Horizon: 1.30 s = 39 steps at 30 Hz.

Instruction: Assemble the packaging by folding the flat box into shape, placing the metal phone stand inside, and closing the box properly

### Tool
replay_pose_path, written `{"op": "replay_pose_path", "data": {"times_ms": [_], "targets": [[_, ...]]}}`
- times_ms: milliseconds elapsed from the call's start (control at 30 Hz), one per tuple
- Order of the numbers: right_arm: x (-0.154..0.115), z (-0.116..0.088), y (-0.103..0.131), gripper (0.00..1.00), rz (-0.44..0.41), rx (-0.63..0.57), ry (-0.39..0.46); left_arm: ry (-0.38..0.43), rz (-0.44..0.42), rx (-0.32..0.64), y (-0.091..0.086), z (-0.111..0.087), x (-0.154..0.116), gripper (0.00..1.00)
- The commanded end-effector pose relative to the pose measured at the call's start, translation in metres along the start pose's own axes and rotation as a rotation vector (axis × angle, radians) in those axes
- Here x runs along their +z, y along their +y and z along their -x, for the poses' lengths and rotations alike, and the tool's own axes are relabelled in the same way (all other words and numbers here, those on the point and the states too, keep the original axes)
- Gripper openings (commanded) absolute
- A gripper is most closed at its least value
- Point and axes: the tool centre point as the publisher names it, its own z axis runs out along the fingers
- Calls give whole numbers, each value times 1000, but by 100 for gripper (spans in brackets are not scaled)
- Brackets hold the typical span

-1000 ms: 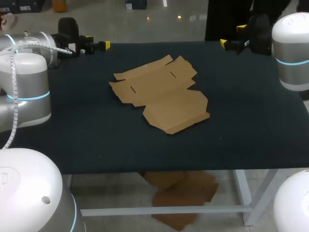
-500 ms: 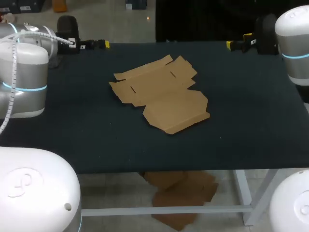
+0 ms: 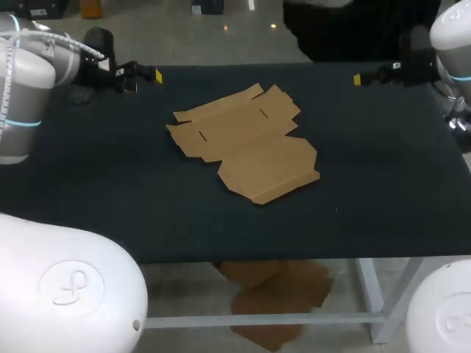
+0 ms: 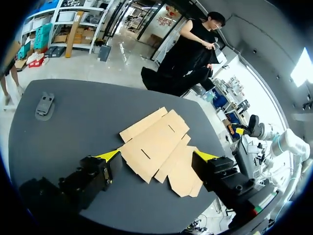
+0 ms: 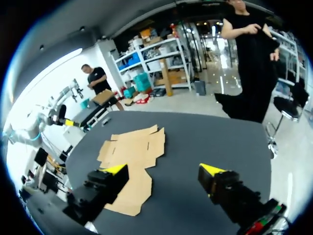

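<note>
No step is done: the flat cardboard box (image 3: pixel 246 143) lies unfolded; left gripper (image 4: pixel 157 155) and right gripper (image 5: pixel 163 169) hang well apart from it, fingers spread, empty.

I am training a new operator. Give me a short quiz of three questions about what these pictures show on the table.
1. True or false: the cardboard box is already folded into shape.
2. Short answer: does the grey phone stand lie inside the box, or on the table apart from it?
3. Pick one: the left gripper holds A) the box, B) the phone stand, C) nothing.
Key: 1 false, it lies flat; 2 on the table, apart from the box; 3 C, its fingers are open.
</note>
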Motion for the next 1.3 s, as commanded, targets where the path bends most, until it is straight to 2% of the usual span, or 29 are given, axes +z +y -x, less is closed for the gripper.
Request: {"op": "replay_pose_path", "data": {"times_ms": [33, 100, 600, 767, 867, 1000, 1133, 1300], "targets": [[-5, 8, -5, 100, -192, 45, 59, -18, 210, -38, 7, 1, -4, 100], [-4, 8, -10, 100, -219, 36, 72, -46, 246, -23, 12, 2, -2, 100], [-4, 8, -10, 100, -219, 36, 72, -46, 246, -23, 12, 2, -2, 100], [-3, 8, -11, 100, -203, 53, 65, -83, 287, -218, 12, -5, 7, 100], [-1, 13, -14, 100, -219, 121, 52, -77, 284, -313, 18, -4, 7, 100], [1, 16, -19, 100, -232, 182, 30, -71, 265, -363, 29, -4, 5, 100], [-1, 14, -22, 100, -263, 242, 29, -63, 273, -460, 39, -1, 7, 100], [2, 9, -28, 100, -302, 250, 42, -18, 291, -514, 53, 5, 20, 100]]}}
